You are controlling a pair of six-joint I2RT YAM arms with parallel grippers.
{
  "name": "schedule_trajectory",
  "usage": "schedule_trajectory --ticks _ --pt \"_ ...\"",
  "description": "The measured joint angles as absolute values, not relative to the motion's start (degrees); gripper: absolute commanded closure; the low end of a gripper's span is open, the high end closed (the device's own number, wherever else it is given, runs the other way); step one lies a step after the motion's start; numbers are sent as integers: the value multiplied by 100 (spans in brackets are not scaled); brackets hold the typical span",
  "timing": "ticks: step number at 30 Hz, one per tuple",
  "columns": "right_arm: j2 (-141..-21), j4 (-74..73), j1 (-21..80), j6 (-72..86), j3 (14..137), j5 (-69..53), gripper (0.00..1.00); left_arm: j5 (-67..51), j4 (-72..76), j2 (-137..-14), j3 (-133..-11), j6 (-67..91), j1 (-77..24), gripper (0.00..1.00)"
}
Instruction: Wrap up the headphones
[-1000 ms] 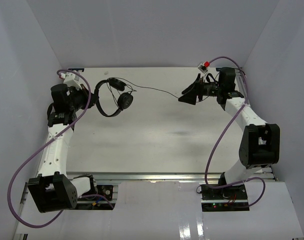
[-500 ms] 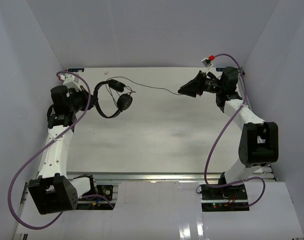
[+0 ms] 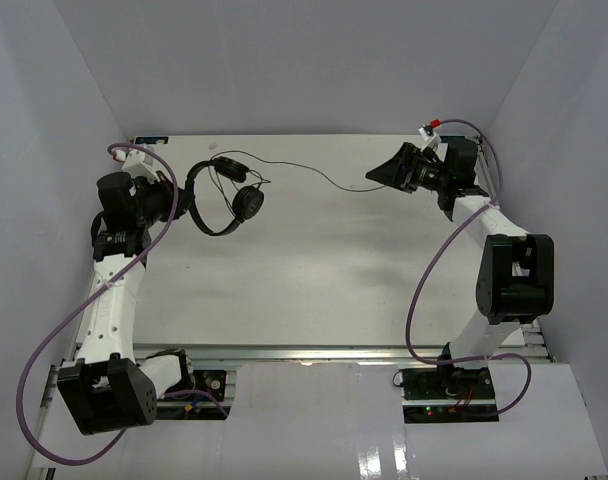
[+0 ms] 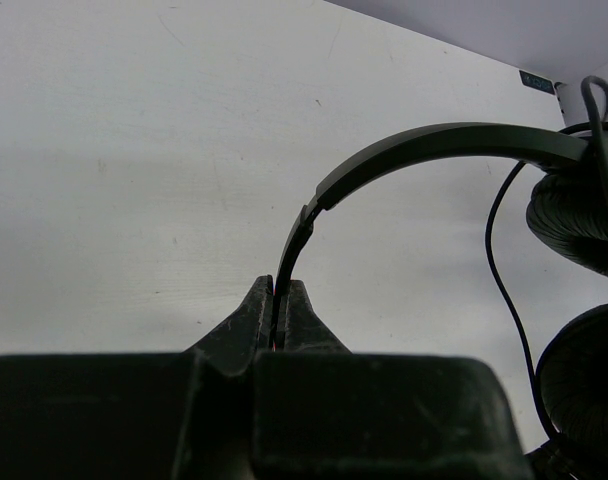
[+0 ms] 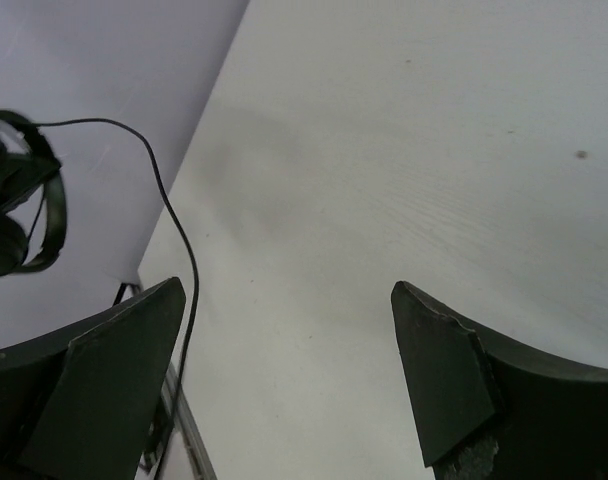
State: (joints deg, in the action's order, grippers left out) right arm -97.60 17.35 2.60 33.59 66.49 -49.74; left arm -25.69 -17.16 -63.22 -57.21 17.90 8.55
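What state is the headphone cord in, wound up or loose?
Loose. The cord trails unwound from the headphones across the table toward the open right gripper.

Left wrist view cuts the headphones ear cups off at three to five o'clock; right wrist view loses the cord end at seven o'clock

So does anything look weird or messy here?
Yes. The headphones hang askew, pinched only by the thin headband in the left fingers. Their long cord isn't wrapped at all: it trails loose over the table and slips past the wide-open right fingers, which don't grip it.
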Motion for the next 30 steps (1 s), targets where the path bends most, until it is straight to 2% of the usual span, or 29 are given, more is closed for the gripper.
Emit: schedule_trajectory --ticks 4,11,17,23,30 --pt "-9800 1096 99 3219 6891 -4189 10 -2576 -1717 -6266 -5721 1795 861 100" --pt "-10009 843 -287 3431 6903 -3725 10 -2611 -1712 -6099 -5690 1806 888 100" --pt "-10016 -357 -71 2828 7394 -1724 10 -2615 -1721 -6095 -5690 1806 891 100" --pt "-10026 -675 -80 2324 7640 -381 10 -2622 -1727 -6095 -5690 1806 920 100" --pt "-10452 -815 -211 2176 7684 82 10 -2620 -1797 -6078 -5690 1806 928 100"
